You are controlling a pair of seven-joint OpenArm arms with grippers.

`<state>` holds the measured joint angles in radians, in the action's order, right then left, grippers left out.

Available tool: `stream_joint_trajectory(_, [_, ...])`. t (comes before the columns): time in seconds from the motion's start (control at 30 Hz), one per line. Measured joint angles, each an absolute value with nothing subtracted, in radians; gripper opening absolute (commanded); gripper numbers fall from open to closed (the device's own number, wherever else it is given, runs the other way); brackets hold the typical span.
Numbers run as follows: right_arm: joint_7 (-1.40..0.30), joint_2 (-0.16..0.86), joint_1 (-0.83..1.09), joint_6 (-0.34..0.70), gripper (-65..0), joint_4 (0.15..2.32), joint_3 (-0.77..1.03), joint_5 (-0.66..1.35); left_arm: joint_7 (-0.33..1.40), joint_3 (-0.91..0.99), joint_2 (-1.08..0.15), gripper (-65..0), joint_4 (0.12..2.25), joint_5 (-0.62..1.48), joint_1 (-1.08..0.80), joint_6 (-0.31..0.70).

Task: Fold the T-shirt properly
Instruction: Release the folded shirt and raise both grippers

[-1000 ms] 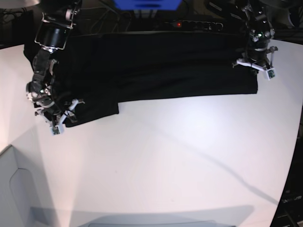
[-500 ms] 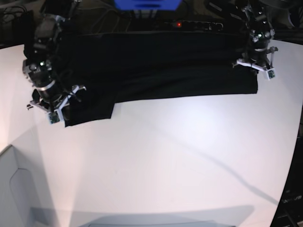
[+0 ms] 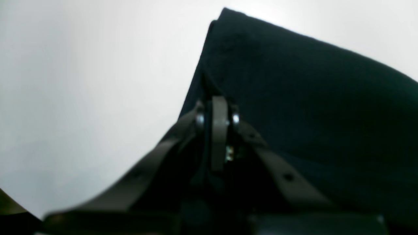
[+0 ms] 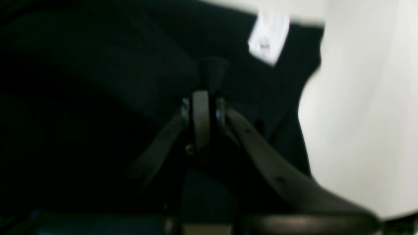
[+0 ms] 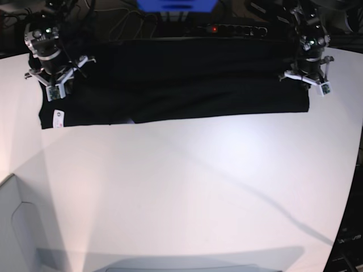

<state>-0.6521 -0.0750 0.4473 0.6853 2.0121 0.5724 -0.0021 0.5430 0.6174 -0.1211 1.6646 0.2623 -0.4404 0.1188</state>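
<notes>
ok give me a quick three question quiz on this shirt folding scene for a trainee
1. True or false: the T-shirt lies at the table's far edge.
2. Which corner shows the white label: A) base view's left, B) base view's right?
3. How do the jaws of the left gripper and right gripper stand?

Key: 1 true; 2 A; 3 both shut on the T-shirt.

We find the T-shirt (image 5: 181,79) spread along the far edge of the tabletop (image 5: 193,187), the right tool (image 5: 54,85) on its left end, the left tool (image 5: 306,76) on its right end, its label (image 5: 57,118) at the near-left corner.
</notes>
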Motion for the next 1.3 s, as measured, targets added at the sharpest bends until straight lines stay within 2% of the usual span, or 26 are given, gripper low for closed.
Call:
stream_joint_trajectory(0.2, [-0.649,-0.113,0.488,0.685,-65.0,2.012,0.692,-0.001,0.546,0.616,-0.152,-65.0,1.669,0.27,-0.44,0.12])
stream_joint_trajectory(0.47, [-0.646,-0.113,0.535,0.685,-65.0,2.012,0.699,0.004,0.546,0.614,-0.17,-65.0,1.67,0.27,-0.44,0.121])
stream_joint_trajectory(0.77, [-0.651,-0.113,0.496,0.685,-65.0,2.009,0.7,0.004,0.546,0.616,-0.172,-65.0,1.67,0.27,-0.443,0.121])
stream_joint_trajectory(0.87, [-0.654,-0.113,0.496,0.685,-59.4,2.009,0.701,0.002,0.545,0.616,-0.171,-65.0,1.67,0.27,-0.451,0.121])
stream_joint_trajectory(1.0, [-0.654,-0.109,0.494,0.685,-47.0,2.008,0.704,-0.003,0.547,0.616,-0.169,-65.0,1.67,0.267,-0.469,0.12])
stream_joint_trajectory(1.1, [-0.654,-0.11,0.487,0.685,-40.2,2.005,0.735,-0.004,0.546,0.616,-0.169,-65.0,1.67,0.266,-0.465,0.12])
stream_joint_trajectory(1.17, [-0.66,-0.113,0.444,0.685,-37.7,1.98,0.8,-0.01,0.545,0.616,-0.168,-65.0,1.67,0.266,-0.465,0.121])
stream_joint_trajectory(1.3, [-0.655,-0.113,0.389,0.685,-37.2,1.965,0.909,-0.011,0.546,0.616,-0.168,-65.0,1.67,0.265,-0.467,0.12])
